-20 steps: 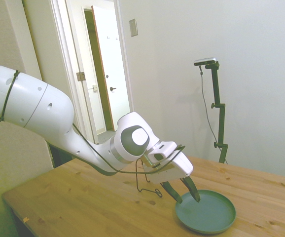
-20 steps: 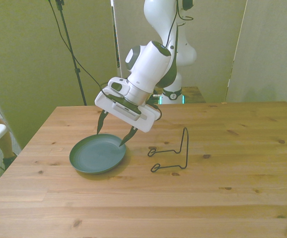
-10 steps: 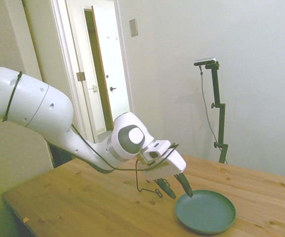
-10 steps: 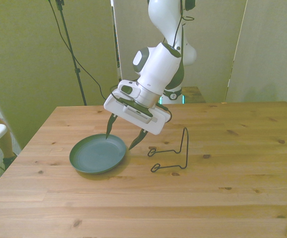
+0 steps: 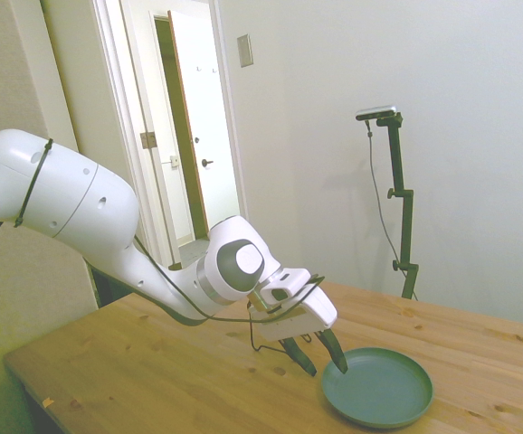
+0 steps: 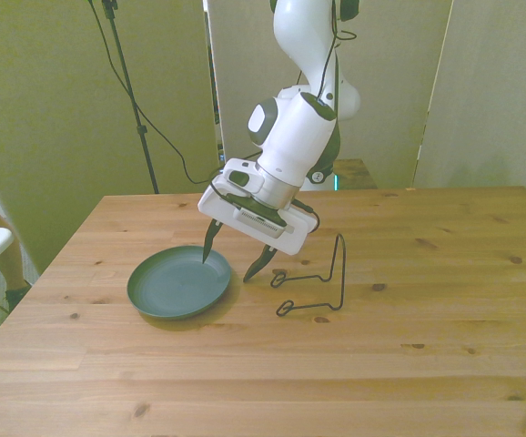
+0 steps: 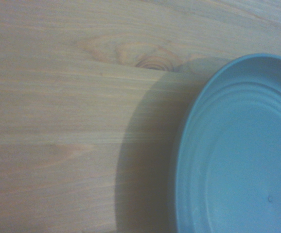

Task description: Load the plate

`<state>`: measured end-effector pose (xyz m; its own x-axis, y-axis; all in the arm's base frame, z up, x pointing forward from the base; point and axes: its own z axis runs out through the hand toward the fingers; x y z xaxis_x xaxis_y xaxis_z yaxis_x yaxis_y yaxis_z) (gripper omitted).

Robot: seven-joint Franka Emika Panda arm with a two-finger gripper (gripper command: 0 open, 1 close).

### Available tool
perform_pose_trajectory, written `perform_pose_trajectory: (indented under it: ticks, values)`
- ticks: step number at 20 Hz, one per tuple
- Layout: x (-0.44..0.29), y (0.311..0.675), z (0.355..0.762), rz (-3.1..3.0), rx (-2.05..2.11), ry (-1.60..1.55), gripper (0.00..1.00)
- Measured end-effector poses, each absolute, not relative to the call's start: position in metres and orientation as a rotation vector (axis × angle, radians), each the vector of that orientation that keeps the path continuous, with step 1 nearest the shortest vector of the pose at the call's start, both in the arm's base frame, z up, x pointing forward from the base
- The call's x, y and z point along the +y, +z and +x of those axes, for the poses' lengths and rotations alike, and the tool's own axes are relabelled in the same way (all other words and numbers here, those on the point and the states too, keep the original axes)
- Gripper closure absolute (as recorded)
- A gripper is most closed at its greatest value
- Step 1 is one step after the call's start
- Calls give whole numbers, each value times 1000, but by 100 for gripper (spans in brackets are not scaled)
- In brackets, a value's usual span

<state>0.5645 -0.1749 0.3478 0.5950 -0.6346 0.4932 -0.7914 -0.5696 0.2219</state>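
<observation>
Since a moment ago our gripper (image 6: 234,259) has moved down and toward the wire stand (image 6: 322,281), jaws spread and empty, straddling the plate's rim. We judge lining up the grasp; next, pinch that rim.

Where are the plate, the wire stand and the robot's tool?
plate (image 6: 167,289), front view, bare middle.
wire stand (image 6: 341,273), front view, upright rod.
tool (image 6: 231,256), front view, between its open fingertips.
</observation>
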Motion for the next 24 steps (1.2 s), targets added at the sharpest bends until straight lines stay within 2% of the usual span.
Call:
perform_pose_trajectory:
  ticks: [1,2,24]
  values:
    - [-176,347,564,2403,-1142,503,0]
    - [-177,347,564,2401,-1144,503,100]
    - [-181,337,564,2422,-1156,464,100]
